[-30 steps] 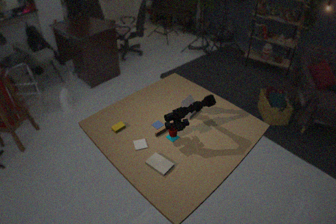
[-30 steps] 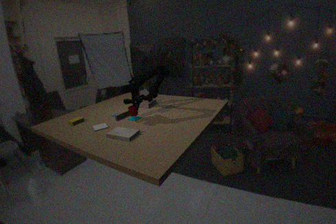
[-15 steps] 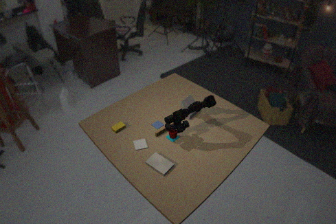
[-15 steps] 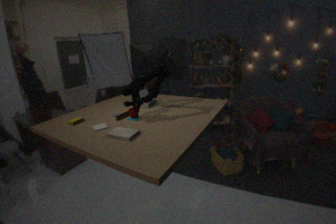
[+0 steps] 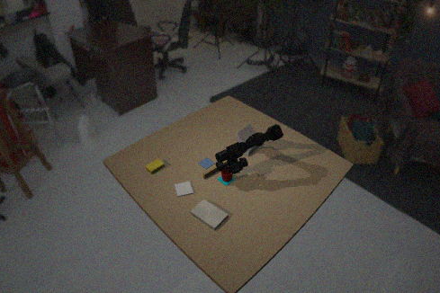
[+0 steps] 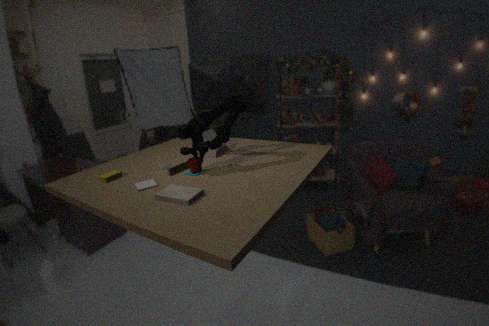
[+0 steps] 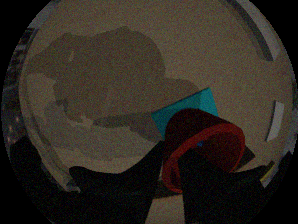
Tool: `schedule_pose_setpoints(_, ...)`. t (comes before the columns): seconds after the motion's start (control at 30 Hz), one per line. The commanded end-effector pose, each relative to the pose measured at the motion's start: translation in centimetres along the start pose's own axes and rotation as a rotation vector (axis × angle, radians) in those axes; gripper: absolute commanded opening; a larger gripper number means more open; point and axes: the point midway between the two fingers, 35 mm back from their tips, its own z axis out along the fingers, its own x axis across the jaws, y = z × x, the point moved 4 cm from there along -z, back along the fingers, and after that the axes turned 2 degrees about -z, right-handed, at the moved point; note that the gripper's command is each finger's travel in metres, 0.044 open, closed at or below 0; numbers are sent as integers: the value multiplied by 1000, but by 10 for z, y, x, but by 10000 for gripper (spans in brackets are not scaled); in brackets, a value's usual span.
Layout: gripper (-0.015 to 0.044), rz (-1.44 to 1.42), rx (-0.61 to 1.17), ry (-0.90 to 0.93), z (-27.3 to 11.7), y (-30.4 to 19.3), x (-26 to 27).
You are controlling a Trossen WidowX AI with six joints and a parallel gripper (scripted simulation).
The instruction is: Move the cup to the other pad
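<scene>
Because the room is dim, marbles cannot be made out inside the red cup (image 7: pixel 200 149), which sits on the cyan pad (image 7: pixel 193 106), the hand (image 5: pixel 230 168) loosely around it, fingers parted, on a tan table (image 5: pixel 278 211).
</scene>
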Motion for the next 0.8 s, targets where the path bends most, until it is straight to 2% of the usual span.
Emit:
schedule_pose_setpoints(0.0,128,-1,0,0,0,0,0)
schedule_pose_setpoints(0.77,128,1,0,-1,-23,0,-1)
